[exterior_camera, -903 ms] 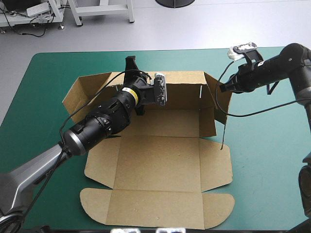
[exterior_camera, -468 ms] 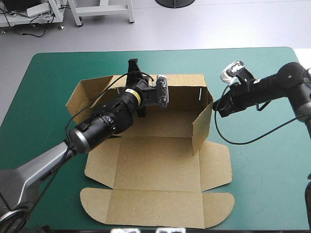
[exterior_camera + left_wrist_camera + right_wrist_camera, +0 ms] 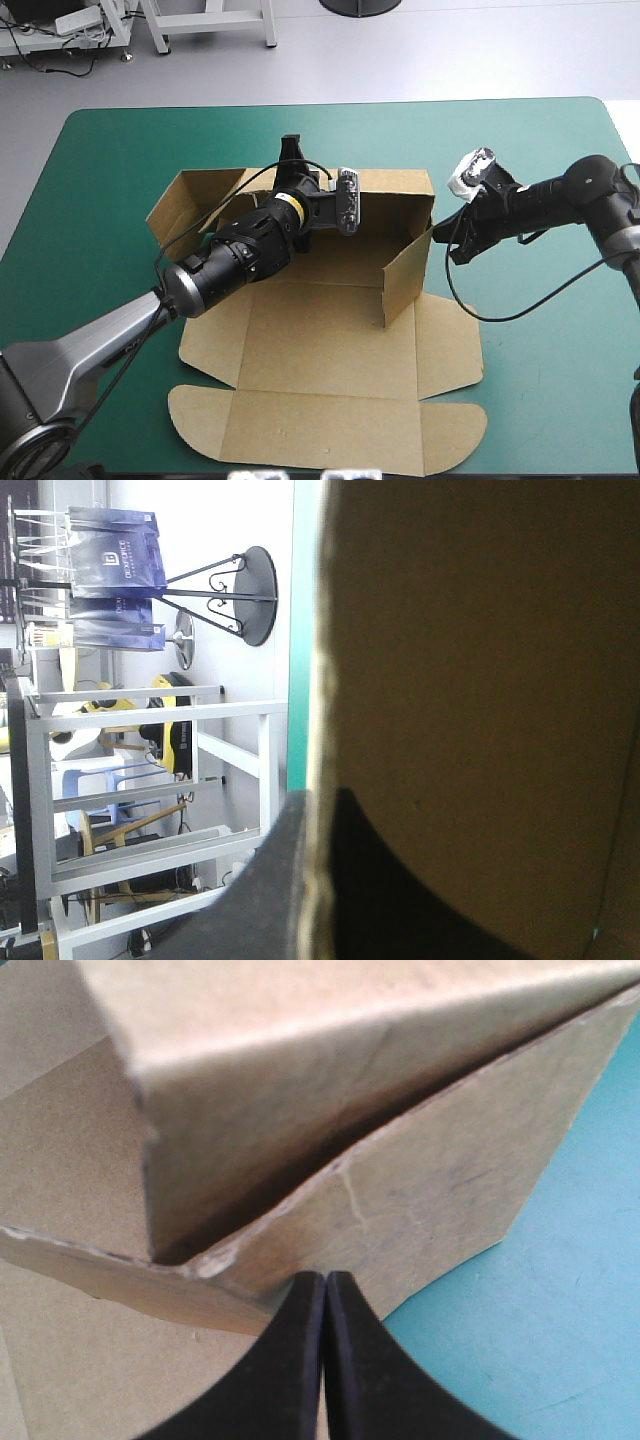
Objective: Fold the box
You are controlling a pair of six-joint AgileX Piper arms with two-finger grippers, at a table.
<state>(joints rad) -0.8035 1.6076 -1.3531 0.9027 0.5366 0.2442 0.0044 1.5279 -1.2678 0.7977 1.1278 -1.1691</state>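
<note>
A: Where did the box (image 3: 330, 330) sit at this reading?

B: In the middle of the desk (image 3: 110, 160), brown board on the teal-green cover. The floor panel and the lid (image 3: 320, 430) lay flat toward the robot. The back wall (image 3: 395, 195) stood upright along the far side.

A: Why was the left tool (image 3: 291, 155) up on that wall?

B: Judged as a brace. It sat at the wall's top edge, left of middle. The left wrist view showed the board's edge running between the two black fingers, one on each face. They were all but pressed together, pinching the wall. It probably held the wall upright while the other arm worked.

A: And the right tool (image 3: 447, 245)?

B: Its fingers were pressed together into a single point and held nothing. The right wrist view put the tip against the outer face of the right flap (image 3: 405, 275), high, near its top edge. It was touching, not gripping.

A: Why a closed point rather than a grasp?

B: My reading: a push. The flap stood angled inward from the back wall's right corner, over the floor panel. A blunt tip can shove it round without catching the board.

A: Left side?

B: The left flap (image 3: 190, 200) splayed outward beyond the left arm, and neither tool touched it. Fold judged early: one wall up, one flap swung in, the rest flat
</note>
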